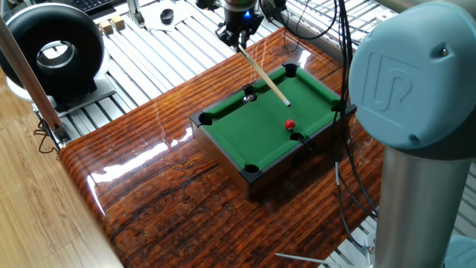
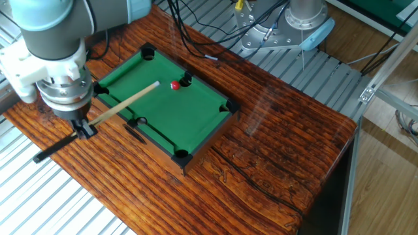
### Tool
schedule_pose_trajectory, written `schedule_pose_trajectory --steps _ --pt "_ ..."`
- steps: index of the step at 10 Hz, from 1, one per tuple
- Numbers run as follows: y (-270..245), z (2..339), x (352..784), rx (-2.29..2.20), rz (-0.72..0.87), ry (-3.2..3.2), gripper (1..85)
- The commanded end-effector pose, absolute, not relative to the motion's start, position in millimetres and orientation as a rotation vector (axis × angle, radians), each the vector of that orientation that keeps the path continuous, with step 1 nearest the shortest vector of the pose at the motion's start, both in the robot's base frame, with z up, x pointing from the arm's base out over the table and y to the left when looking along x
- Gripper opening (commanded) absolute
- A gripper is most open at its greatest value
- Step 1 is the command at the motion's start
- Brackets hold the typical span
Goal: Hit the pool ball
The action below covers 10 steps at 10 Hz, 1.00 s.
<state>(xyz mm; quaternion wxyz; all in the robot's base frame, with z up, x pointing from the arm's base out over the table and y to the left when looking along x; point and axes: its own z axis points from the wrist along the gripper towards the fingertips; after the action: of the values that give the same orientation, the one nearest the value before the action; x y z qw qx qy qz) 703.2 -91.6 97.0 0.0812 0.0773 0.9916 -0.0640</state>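
One fixed view is showing, at far left, a black ring-shaped device [image 1: 53, 52] sitting on the slatted metal bench [image 1: 160, 56], beside the glossy wooden tabletop [image 1: 149, 186]. Right of it, at the top edge, the gripper [image 1: 239, 37] is hanging over the far border of the wood, its two fingers clamping the butt of a pale wooden cue stick [image 1: 265, 77]. The stick is slanting down and rightward over the miniature pool table [image 1: 245, 130], with its tip hovering above the green felt, apart from the pool ball [image 1: 290, 125]. The ball is lying on the felt just beside the middle pocket hole [image 1: 298, 137] of the near long rail. At far right, a grey-blue arm joint [image 1: 416, 82] is filling the foreground, close to the camera.

The other fixed view is looking from the opposite side. At left the gripper [image 2: 83, 127] is pinching the cue stick [image 2: 124, 104], whose dark butt is jutting out lower left over the wood. The tip is stopping short of the pool ball [image 2: 174, 85], which is sitting just left of a side pocket hole [image 2: 186, 79]. Black cables [image 2: 196, 39] are trailing across the wood behind the pool table [image 2: 196, 124].
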Motion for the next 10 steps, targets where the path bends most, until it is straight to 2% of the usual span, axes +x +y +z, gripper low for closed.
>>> schedule_pose_trajectory --steps 1,7,10 --pt "-63.6 91.5 707.7 0.184 -0.099 2.954 1.0" --pt "-48.1 79.0 697.9 0.073 -0.062 2.969 1.0" --pt "-59.3 77.1 697.9 0.094 -0.076 2.961 1.0"
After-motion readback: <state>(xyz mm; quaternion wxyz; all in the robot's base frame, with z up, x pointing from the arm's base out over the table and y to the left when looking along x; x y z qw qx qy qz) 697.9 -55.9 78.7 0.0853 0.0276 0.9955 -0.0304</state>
